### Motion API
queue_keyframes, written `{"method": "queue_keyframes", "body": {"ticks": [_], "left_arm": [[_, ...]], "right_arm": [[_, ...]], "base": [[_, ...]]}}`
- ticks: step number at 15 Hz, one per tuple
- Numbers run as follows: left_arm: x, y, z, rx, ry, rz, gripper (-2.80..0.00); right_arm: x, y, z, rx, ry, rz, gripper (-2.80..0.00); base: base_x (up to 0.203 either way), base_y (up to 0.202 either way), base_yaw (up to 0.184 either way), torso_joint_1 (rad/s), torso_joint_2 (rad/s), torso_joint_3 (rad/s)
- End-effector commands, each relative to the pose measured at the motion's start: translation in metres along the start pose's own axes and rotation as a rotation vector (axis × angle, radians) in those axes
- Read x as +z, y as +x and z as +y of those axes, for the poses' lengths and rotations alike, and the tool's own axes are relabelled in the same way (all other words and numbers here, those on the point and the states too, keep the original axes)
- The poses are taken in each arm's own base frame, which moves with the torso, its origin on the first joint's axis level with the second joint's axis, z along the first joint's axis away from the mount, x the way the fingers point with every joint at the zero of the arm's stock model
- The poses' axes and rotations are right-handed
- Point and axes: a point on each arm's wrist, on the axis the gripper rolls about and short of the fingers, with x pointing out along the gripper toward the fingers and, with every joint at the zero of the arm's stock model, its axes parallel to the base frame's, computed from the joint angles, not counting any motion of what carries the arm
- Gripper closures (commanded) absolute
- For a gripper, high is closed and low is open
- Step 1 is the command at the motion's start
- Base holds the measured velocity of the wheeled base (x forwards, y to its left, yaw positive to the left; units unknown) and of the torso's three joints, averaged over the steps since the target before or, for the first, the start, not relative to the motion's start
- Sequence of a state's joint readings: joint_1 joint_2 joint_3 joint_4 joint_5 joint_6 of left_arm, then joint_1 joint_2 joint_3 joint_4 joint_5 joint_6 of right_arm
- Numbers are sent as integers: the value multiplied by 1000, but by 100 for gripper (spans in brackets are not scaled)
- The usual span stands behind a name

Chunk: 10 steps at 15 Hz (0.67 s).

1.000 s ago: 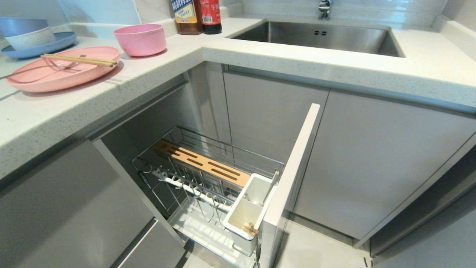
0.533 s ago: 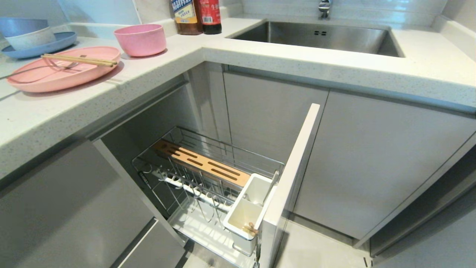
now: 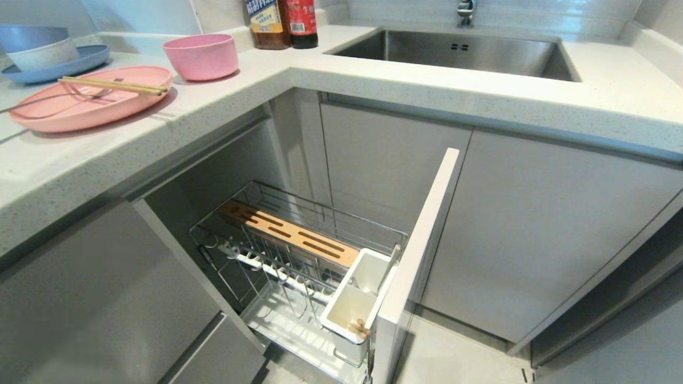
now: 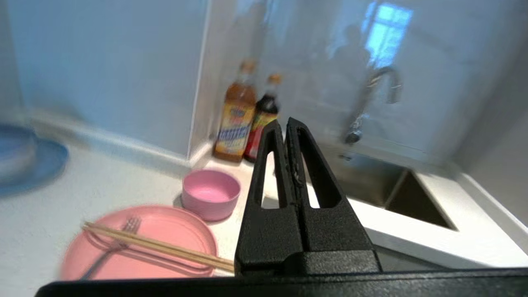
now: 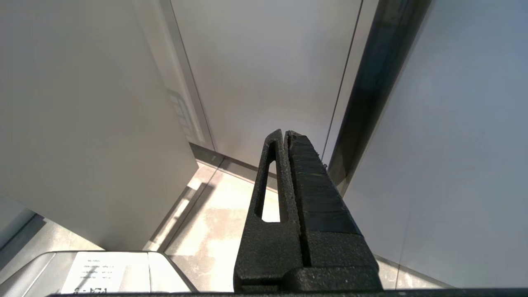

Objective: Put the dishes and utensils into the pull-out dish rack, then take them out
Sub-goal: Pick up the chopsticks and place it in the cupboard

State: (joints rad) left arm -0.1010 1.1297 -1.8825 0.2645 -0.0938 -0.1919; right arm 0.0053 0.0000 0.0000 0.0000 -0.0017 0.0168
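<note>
A wide, shallow matte pink plate (image 3: 88, 104) lies flat on the counter at the upper left of the head view, with a pair of light wooden chopsticks (image 3: 113, 85) laid across its rim and a slim silver fork (image 3: 58, 100) resting in it. Just to its right stands a small round pink bowl (image 3: 201, 55), upright. Lower centre, the pull-out dish rack (image 3: 299, 266) is drawn out: a chrome wire basket with a slotted wooden strip, white utensil cups and a pale front panel.

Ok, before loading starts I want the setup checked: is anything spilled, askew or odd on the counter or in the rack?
Nothing stands out. The chopsticks and fork lie across the pink plate, the pink bowl stands upright beside it, and the pull-out dish rack is drawn out. No spill shows.
</note>
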Motion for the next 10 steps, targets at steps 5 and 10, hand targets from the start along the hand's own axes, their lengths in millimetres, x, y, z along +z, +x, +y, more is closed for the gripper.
{"method": "queue_keyframes", "body": {"ticks": [5, 10], "left_arm": [[-83, 106, -6, 262, -181, 191, 0], [-97, 115, -5, 451, -272, 170, 0]], "right_arm": [[0, 0, 0, 1, 0, 1, 0], [0, 0, 0, 1, 0, 1, 0]], "base": [[0, 0, 0, 0, 0, 0], [0, 0, 0, 0, 0, 0]]}}
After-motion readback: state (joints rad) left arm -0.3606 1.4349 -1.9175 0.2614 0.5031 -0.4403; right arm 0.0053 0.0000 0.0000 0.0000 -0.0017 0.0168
